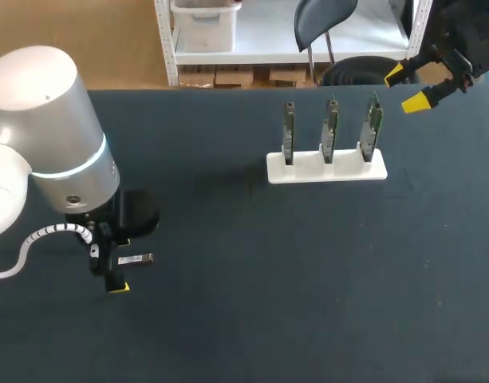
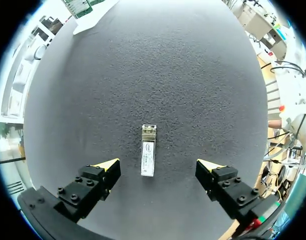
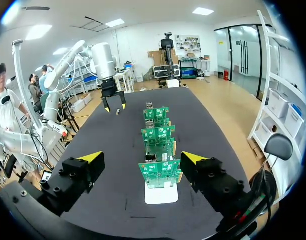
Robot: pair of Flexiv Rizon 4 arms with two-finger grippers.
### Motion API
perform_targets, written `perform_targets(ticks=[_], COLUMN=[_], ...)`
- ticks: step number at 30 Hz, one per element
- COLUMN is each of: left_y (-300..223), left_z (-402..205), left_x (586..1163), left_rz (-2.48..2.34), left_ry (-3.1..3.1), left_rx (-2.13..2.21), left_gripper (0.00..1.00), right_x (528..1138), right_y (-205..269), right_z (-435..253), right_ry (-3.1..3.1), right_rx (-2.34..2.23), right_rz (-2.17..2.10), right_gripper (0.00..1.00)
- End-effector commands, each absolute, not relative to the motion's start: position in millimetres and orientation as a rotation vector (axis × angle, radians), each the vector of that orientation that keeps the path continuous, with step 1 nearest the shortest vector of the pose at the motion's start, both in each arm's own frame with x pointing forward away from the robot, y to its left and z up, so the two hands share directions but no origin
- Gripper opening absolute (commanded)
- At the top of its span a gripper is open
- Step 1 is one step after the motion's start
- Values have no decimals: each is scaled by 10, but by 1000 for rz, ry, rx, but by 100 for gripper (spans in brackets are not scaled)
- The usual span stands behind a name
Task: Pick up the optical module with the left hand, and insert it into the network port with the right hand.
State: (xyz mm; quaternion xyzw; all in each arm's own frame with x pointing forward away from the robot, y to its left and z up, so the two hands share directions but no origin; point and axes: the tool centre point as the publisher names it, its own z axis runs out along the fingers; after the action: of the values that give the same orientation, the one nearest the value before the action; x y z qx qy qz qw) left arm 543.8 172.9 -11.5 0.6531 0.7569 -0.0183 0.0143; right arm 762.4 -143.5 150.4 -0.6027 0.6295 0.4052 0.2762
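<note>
I'm keeping the left gripper (image 2: 158, 166) released, low over the table (image 1: 268, 319) at about 8 o'clock in the head view, with its fingers spread wide. The optical module (image 2: 148, 150) is lying flat on the dark tabletop between them, touching neither finger. The right gripper (image 1: 405, 88) is hanging released too, up at 2 o'clock, apart from the white rack (image 1: 324, 171) sitting near 1 o'clock. Three green boards (image 1: 330, 128) are standing upright in it, and their network ports are clear to see in the right wrist view.
</note>
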Motion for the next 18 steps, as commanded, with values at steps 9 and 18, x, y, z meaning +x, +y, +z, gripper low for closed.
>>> perform_targets(ticks=[9, 18], left_y=[1711, 1734], left_z=[-147, -237], left_x=[5461, 5446], left_rz=[-75, -80], left_ry=[2373, 2388], left_rx=[2038, 2050], left_gripper=[100, 100], right_x=[7598, 7598], right_y=[-1429, -1429], right_z=[1506, 1506], right_ry=[1694, 1694], right_rx=[-1616, -1616], right_rz=[1082, 1082], right_gripper=[100, 100])
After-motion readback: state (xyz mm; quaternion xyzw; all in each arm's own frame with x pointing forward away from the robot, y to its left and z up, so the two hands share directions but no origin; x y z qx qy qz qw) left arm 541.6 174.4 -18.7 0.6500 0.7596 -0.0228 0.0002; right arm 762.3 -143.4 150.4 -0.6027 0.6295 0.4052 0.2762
